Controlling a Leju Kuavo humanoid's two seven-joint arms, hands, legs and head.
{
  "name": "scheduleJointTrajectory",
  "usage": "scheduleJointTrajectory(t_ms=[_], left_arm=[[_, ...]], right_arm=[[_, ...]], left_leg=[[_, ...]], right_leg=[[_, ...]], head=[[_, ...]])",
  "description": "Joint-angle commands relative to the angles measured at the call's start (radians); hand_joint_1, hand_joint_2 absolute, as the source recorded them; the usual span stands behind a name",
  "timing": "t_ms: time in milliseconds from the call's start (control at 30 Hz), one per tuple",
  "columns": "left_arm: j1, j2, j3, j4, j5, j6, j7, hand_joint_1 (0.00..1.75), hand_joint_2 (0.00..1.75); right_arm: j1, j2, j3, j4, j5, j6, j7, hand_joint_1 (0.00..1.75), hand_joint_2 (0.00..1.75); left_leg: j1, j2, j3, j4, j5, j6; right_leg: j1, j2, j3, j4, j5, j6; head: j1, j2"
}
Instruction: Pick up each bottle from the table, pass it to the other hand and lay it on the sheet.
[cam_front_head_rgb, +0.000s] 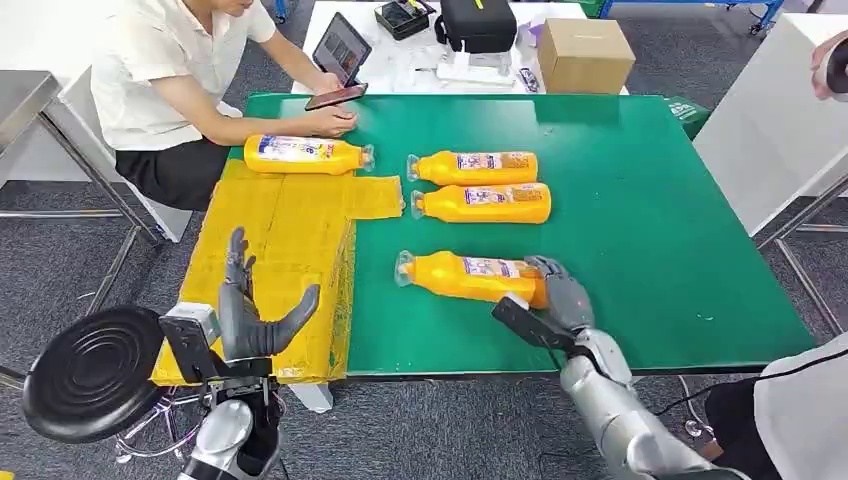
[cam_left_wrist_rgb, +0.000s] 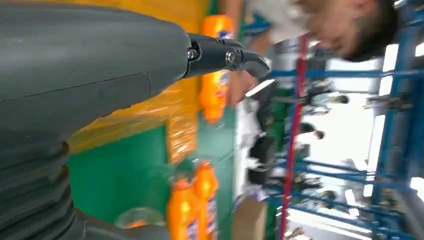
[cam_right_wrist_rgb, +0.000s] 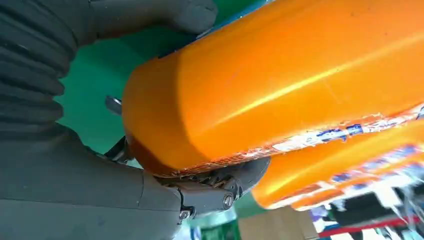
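On the green table (cam_front_head_rgb: 640, 230) we see a yellow sheet (cam_front_head_rgb: 270, 250) spread over the left part, its near edge hanging a little over the table's front. Around the table lies grey carpeted floor, with a black round stool (cam_front_head_rgb: 90, 372) at the near left, a cardboard box (cam_front_head_rgb: 585, 55) and a black bag (cam_front_head_rgb: 478, 22) on a white table beyond, and a person in a white shirt (cam_front_head_rgb: 165, 70) seated at the far left, hand by a phone (cam_front_head_rgb: 335, 96).

We count four orange bottles, all lying on their sides with long axes running left to right and clear caps pointing left, except the one on the sheet, whose cap points right. One bottle on the sheet (cam_front_head_rgb: 305, 155) lies at the sheet's far edge. Two more bottles (cam_front_head_rgb: 478, 185) lie side by side on the bare green, near the middle. The nearest bottle (cam_front_head_rgb: 470, 276) lies closer to the front edge, its base toward the right.

Our right hand (cam_front_head_rgb: 555, 295) is clamped around the base end of that nearest bottle; in the right wrist view the thumb (cam_right_wrist_rgb: 165, 15) lies on one side of the orange body and darker fingers (cam_right_wrist_rgb: 225, 185) curl under the other. Our left hand (cam_front_head_rgb: 255, 310) hovers over the sheet's near part, palm facing right, fingers spread and holding nothing.
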Motion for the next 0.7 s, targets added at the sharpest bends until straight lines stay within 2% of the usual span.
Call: scheduleJointTrajectory(t_ms=[33,233,433,533,700], left_arm=[[-0.007,0.002,-0.040,0.203,0.087,-0.043,0.027,0.00,1.75],[-0.006,0.004,-0.089,0.234,0.137,-0.074,0.048,0.00,1.75],[-0.011,0.009,-0.101,0.244,0.152,-0.091,0.049,0.00,1.75],[-0.027,0.018,-0.112,0.267,0.169,-0.143,0.047,0.00,1.75],[-0.077,0.006,-0.106,0.325,0.173,-0.263,-0.032,0.00,1.75]], right_arm=[[0.104,0.086,-0.071,-0.161,-0.245,-0.034,-0.128,1.75,1.75],[0.129,0.084,-0.043,-0.245,-0.366,-0.055,-0.160,1.75,1.75],[0.146,0.091,-0.020,-0.266,-0.398,-0.049,-0.181,1.75,1.75],[0.142,0.097,0.004,-0.260,-0.418,-0.042,-0.199,1.75,1.75],[0.136,0.114,0.086,-0.282,-0.446,-0.024,-0.212,1.75,1.75]], left_leg=[[0.000,0.001,0.002,-0.002,-0.001,-0.001],[0.000,-0.001,-0.004,-0.001,0.000,0.000],[-0.001,0.000,-0.005,-0.001,-0.001,0.000],[-0.001,-0.001,-0.006,-0.001,-0.001,0.000],[-0.001,0.001,-0.005,-0.001,-0.001,-0.001]], right_leg=[[0.000,0.000,0.002,-0.001,-0.001,-0.001],[0.000,-0.001,-0.003,-0.001,-0.001,0.000],[-0.001,0.000,-0.004,0.000,-0.002,0.000],[-0.001,-0.001,-0.005,0.000,-0.001,0.000],[-0.001,0.000,-0.005,0.000,-0.001,0.000]], head=[[0.000,0.000],[0.000,0.000],[0.000,0.000],[0.000,0.000],[0.000,0.000]])
